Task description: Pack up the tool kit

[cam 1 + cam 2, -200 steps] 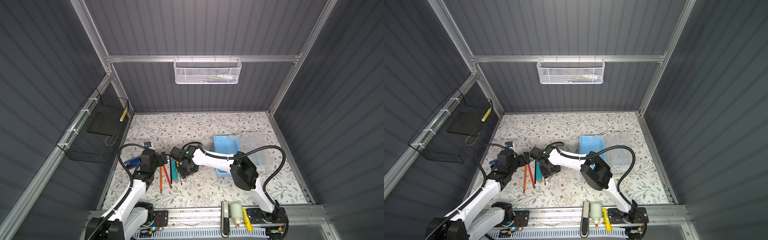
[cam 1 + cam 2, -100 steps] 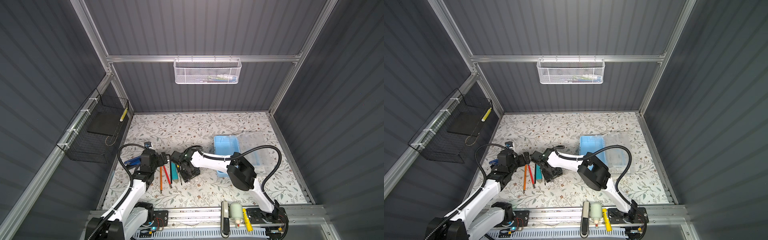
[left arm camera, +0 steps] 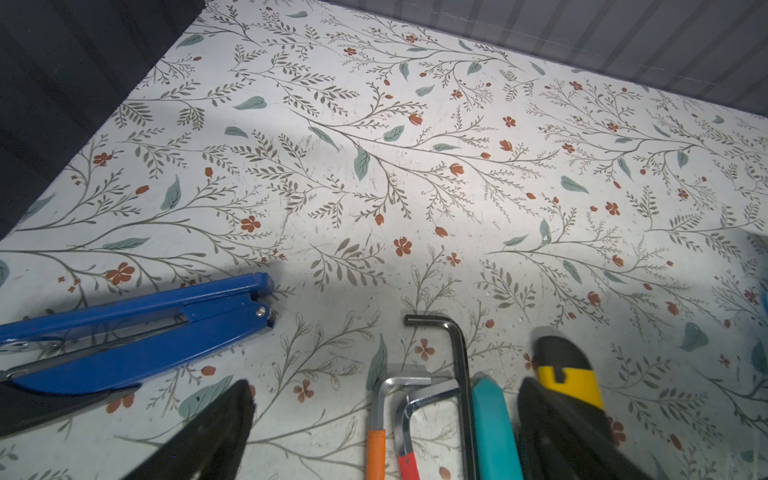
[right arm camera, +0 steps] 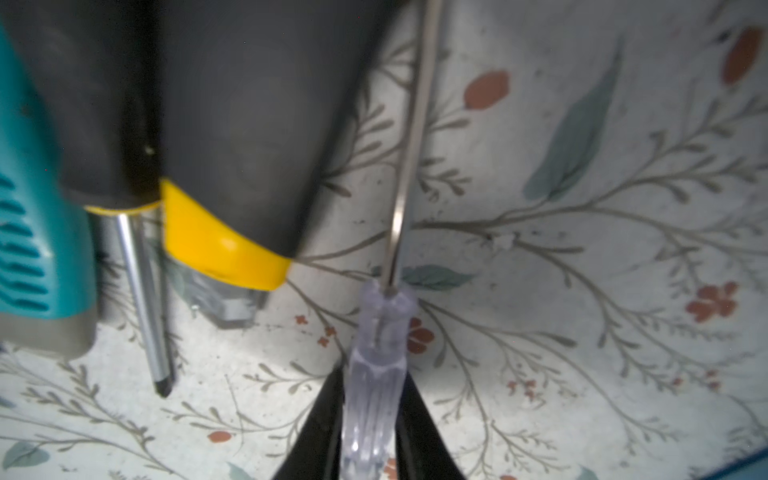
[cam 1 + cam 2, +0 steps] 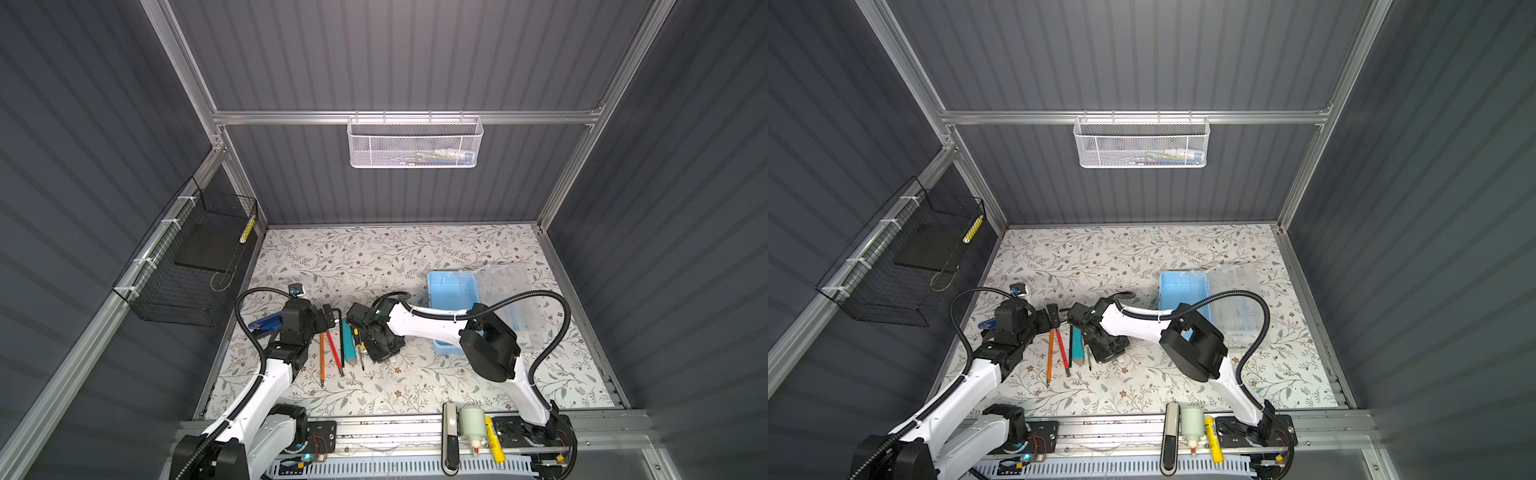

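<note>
In both top views the tool kit [image 5: 452, 309], a small light-blue plastic case, lies open on the floral-patterned table [image 5: 374, 257], right of the middle. Its see-through lid [image 5: 505, 299] is folded flat on its right. My right pincer [image 5: 380, 347] points down near the case's left side. My left pincer [image 5: 328, 321] is at the far end of a row of tools.

In the left wrist view my left pincer [image 3: 382, 436] is spread wide. Its black fingers [image 3: 208, 432] flank an orange-sleeved steel hex key [image 3: 384, 399], a black hex key [image 3: 457, 353] and a teal plastic knife handle [image 3: 494, 424]. A blue metal long-handled tool [image 3: 137, 328] lies outside them.

In the right wrist view my right pincer [image 4: 374, 449] pinches the handle of a clear-handled slim steel screwdriver [image 4: 376, 374]. It lies on the table beside a black-and-yellow handle [image 4: 224, 237].
</note>
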You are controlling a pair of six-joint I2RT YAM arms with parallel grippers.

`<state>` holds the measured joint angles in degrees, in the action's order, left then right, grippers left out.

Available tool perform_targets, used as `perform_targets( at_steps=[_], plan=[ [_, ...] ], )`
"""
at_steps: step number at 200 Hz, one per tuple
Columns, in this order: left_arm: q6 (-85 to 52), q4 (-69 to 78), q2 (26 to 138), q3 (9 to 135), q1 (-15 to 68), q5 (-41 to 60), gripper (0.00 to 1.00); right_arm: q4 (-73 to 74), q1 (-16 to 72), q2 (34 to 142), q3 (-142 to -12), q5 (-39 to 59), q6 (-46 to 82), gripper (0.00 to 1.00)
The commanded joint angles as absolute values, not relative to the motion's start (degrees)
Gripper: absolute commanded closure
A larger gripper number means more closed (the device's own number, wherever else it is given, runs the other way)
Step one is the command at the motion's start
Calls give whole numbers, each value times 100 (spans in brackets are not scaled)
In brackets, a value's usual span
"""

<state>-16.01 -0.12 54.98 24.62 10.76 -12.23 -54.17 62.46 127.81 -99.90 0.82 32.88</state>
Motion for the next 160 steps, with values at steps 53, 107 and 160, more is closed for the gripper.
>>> perform_targets(
  at_steps=[53, 107, 160],
  plan=[
    [-1495, 48, 5414, 2480, 1055, -1237, 1, -5289, 5759, 11688, -9248, -141, 3353, 97],
    [-1493, 43, 5447, 2505, 1055, -1224, 1, -6022, 4510, 9675, -8399, -891, 2382, 100],
    [-1459, 66, 5383, 2463, 1057, -1156, 1, -6360, 2856, 8253, -7916, -1402, 1498, 100]
  ],
)
